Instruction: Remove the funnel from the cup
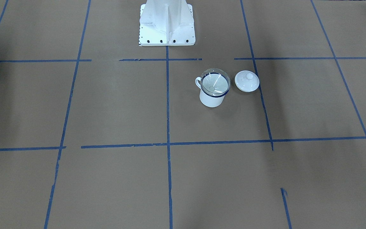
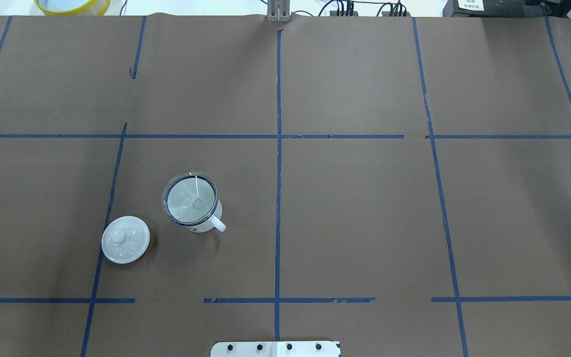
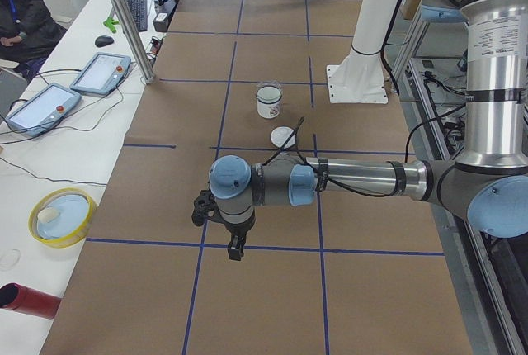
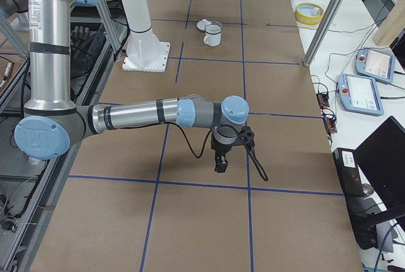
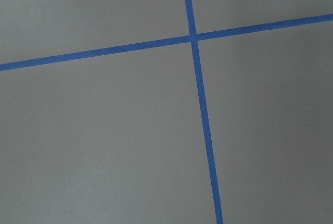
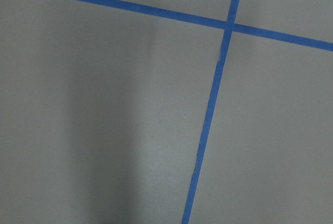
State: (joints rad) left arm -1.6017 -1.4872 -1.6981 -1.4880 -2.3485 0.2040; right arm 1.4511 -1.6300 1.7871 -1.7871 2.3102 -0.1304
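Observation:
The clear funnel (image 1: 215, 83) sits mouth-up in the white cup (image 1: 211, 100) with the dark blue rim, which stands upright on the brown table. In the overhead view the funnel (image 2: 190, 198) fills the cup's mouth, and the cup's handle (image 2: 216, 224) points to the lower right. My left gripper (image 3: 233, 243) hangs over the table's left end, far from the cup (image 3: 269, 107). My right gripper (image 4: 221, 161) hangs over the right end, far from the cup (image 4: 212, 37). I cannot tell whether either gripper is open or shut. Both wrist views show only paper and blue tape.
A white domed lid (image 2: 125, 239) with a knob lies on the table just beside the cup. The robot's white base (image 1: 167, 28) stands behind it. A yellow bowl (image 3: 59, 216), a red cylinder (image 3: 29, 301) and tablets lie on the side bench.

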